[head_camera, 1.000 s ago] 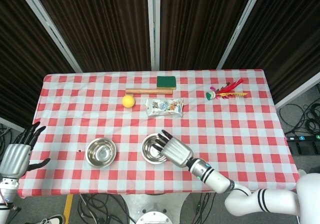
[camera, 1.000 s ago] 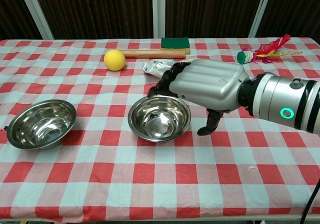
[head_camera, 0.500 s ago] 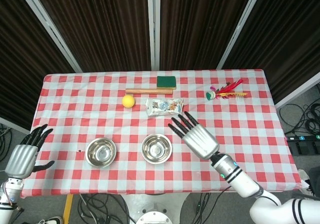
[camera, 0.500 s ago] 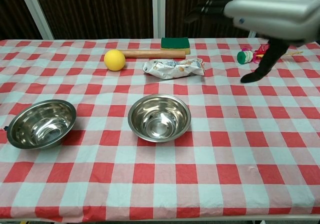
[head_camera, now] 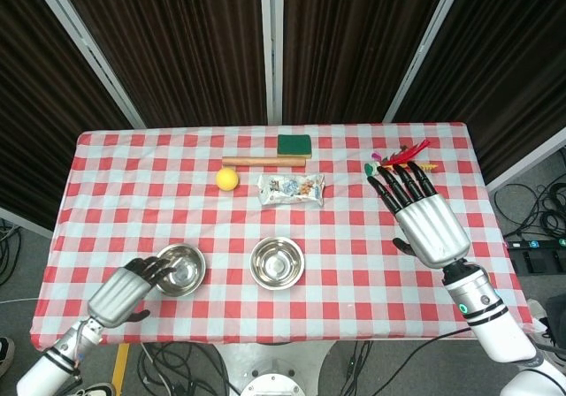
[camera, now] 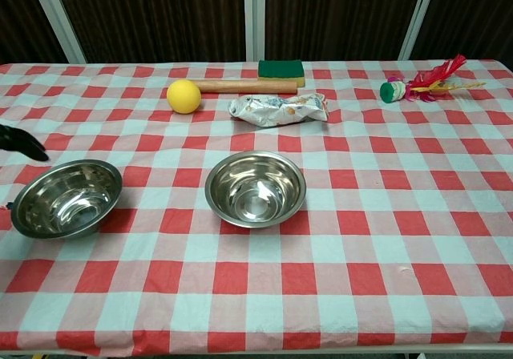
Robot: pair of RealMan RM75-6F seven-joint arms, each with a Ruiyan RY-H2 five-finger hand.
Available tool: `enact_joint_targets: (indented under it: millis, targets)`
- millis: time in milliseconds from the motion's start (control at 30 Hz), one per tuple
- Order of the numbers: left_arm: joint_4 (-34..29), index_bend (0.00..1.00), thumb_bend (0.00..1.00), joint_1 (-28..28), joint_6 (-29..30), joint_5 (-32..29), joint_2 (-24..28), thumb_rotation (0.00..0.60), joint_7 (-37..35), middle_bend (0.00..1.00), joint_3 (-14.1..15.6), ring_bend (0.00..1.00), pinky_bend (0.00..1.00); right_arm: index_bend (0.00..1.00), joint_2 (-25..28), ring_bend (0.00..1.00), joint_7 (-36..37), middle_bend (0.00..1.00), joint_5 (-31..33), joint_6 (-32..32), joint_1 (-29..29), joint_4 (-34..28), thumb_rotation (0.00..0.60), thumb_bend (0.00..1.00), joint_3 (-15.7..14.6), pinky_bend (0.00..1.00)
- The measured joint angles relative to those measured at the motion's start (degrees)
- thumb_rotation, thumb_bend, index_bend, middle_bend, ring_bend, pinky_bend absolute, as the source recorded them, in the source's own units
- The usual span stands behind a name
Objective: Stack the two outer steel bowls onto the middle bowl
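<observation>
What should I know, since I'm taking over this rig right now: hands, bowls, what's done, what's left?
Left hand: fingers curled at the left rim of the left bowl; a grip cannot be confirmed.
Right hand: raised on the right, fingers spread, holding nothing.
Bowls: only two show, the left one and the middle bowl, both on the cloth and apart.
Done: unclear whether the middle bowl already holds a nested one.
Left: lift the left bowl onto the middle one.

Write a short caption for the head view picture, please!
Left hand reaches the left steel bowl while the right hand hovers open, away from the middle bowl.
</observation>
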Motion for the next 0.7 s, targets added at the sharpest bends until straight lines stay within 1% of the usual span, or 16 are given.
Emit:
enact_joint_targets:
  millis: [133,267,567,700]
  targets:
    - [-0.04,0.26,0.14,-2.93,-4.18,0.93,-3.78,0.600,3.63,0.29,-0.06,0.23,0.32,0.00,0.44,0.00,1.52,0.04,-0.17,-0.11,-0.68,0.44,0.600,0.00,0.08,0.00]
    - [2.68,0.27,0.15,-4.98,-6.77,0.15,-7.21,0.600,4.71,0.30,-0.79,0.25,0.33,0.00,0.60,0.00,1.96,0.04,-0.04,-0.37,-1.05,1.02,0.600,0.00,0.07,0.00]
    - [9.77,0.29,0.15,-6.25,-7.44,-4.20,-10.12,0.600,3.07,0.31,-2.13,0.26,0.35,0.00,0.36,0.00,3.08,0.04,0.37,-0.82,-1.52,2.10,0.600,0.00,0.34,0.00]
    - [10.59,0.31,0.15,-5.88,-6.17,-5.04,-10.36,0.600,2.17,0.36,-2.07,0.31,0.40,0.00,0.23,0.00,3.08,0.04,0.71,-1.24,-1.45,2.35,0.600,0.00,0.52,0.00]
